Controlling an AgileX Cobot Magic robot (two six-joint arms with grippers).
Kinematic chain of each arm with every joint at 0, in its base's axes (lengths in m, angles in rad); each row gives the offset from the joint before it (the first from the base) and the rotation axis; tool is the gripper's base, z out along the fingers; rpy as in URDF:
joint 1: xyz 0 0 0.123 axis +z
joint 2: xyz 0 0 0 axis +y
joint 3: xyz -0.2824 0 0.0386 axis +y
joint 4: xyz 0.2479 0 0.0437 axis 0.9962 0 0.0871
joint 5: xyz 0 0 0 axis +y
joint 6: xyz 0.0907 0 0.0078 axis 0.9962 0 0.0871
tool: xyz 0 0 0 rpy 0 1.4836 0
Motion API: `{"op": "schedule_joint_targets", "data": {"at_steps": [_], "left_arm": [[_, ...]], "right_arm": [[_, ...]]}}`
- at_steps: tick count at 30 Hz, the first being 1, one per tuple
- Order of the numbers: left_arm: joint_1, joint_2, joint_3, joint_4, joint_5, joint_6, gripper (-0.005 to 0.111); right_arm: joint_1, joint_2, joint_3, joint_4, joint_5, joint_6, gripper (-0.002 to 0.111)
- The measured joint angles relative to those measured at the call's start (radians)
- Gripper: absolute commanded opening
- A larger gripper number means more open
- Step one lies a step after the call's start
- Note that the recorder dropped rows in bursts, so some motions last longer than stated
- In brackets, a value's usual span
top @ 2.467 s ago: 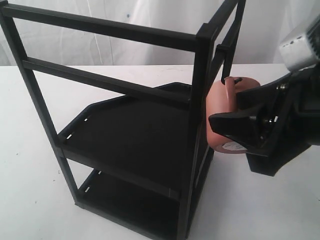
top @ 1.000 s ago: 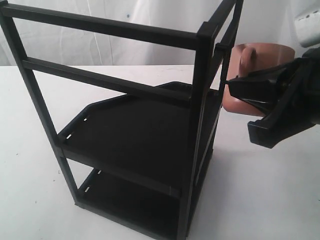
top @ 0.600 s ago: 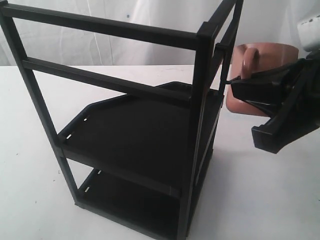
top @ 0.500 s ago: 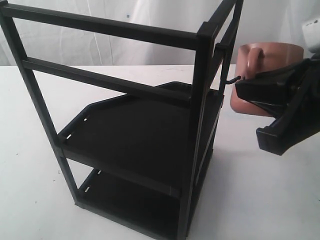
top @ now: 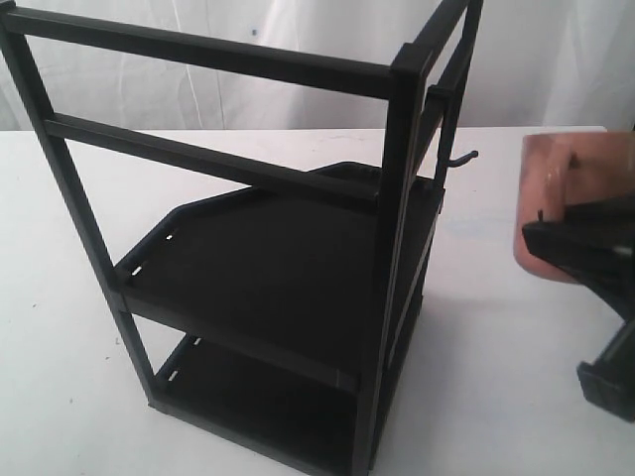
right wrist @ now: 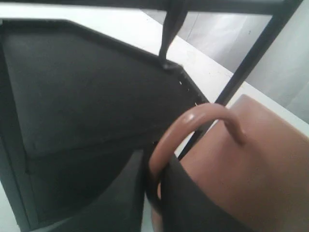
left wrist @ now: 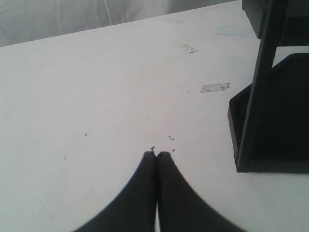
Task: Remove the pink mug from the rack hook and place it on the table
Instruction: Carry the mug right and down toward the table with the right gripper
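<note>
Two grippers: the left gripper [left wrist: 156, 162] had its black fingers pressed together on nothing, low over the broad white flat tabletop [left wrist: 96, 96]; the right gripper [right wrist: 157, 193] pinched the salmon-pink cylindrical mug [top: 575, 174] by its loop handle [right wrist: 193, 123]
Mug place: held apart from the small thin black metal hook [top: 461, 159], beside the tall black square-bar rack [top: 397, 198], seemingly not yet on the tabletop
Handling: probably stiff, smooth and breakable, rather light; the hold on the handle could slip, so a slow lowering seemed wise
Edges: the hook's upturned tip and the rack post were the near obstacles
Open room: bare tabletop lay below the mug, away from the rack
</note>
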Motion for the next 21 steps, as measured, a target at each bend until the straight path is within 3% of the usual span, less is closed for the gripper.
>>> {"op": "schedule_joint_targets", "data": {"at_steps": [6,11,19,21], "left_arm": [[0.0,0.0,0.0,0.0,0.0,0.0,0.0],[0.0,0.0,0.0,0.0,0.0,0.0,0.0],[0.0,0.0,0.0,0.0,0.0,0.0,0.0],[0.0,0.0,0.0,0.0,0.0,0.0,0.0]], "right_arm": [[0.0,-0.091,0.162,-0.023,-0.079,0.004,0.0],[0.002,-0.097,0.38,-0.023,-0.409,0.003,0.0],[0.002,0.053,0.442,0.021,-0.606,0.075,0.0],[0.002,0.111,0.488,0.014,-0.747,0.094,0.0]]}}
